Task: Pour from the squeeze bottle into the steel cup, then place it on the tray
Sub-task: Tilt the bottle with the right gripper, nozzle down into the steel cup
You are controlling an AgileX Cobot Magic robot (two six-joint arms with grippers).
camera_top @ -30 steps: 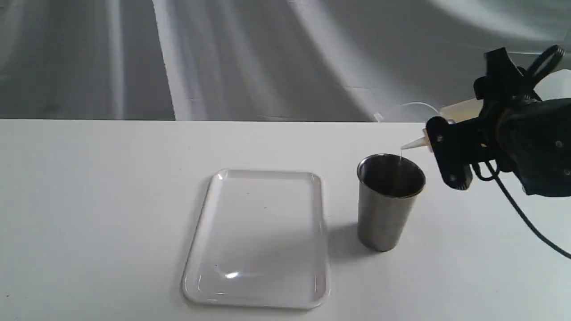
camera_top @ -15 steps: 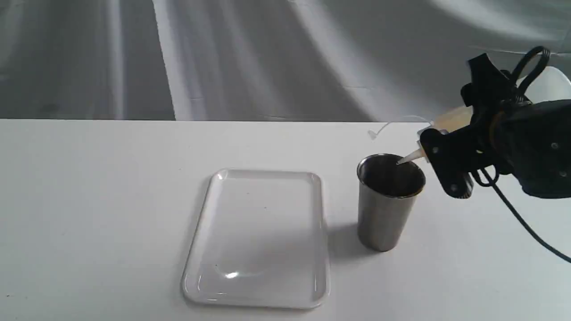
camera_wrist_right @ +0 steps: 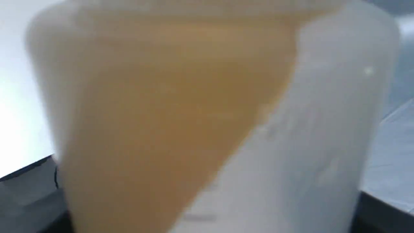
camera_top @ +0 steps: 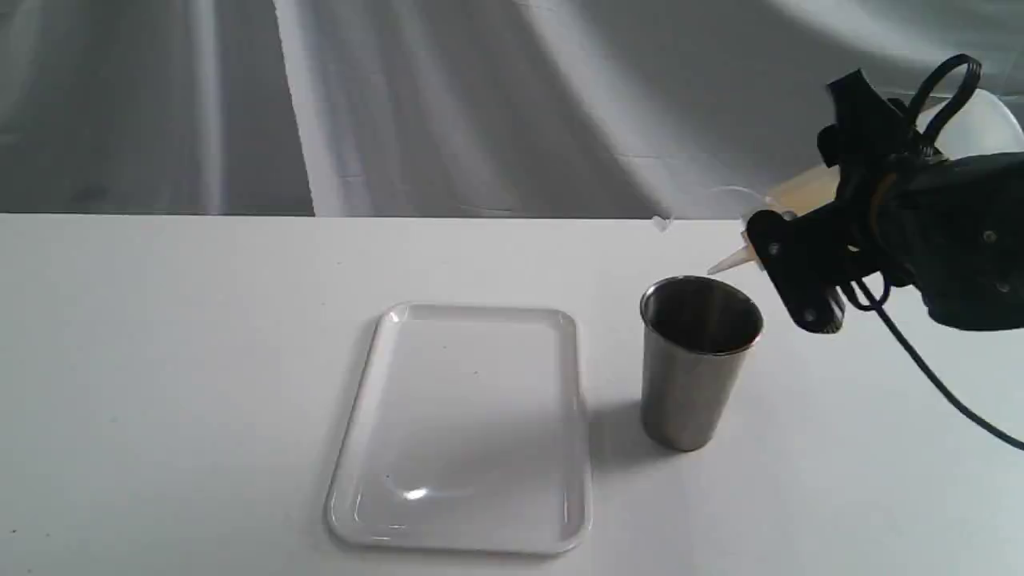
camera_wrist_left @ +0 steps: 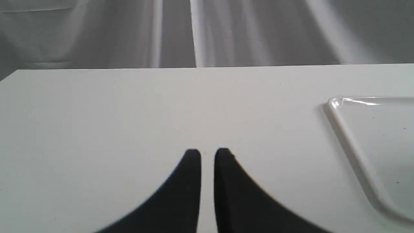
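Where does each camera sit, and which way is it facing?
Exterior: off the arms, above the table, facing the backdrop; shows right gripper holding the bottle by the cup.
Left wrist: low over the table, looking past the shut left gripper.
Right wrist: against the bottle, which fills the blurred frame.
Shared: exterior and left wrist both show the tray.

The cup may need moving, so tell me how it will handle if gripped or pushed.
Likely tippy: the cup stands tall on a base narrower than its rim, so a high push could topple it. Probably slippery: its steel wall looks smooth and tapered. Likely stiff, being metal, so a firm squeeze should not dent it.
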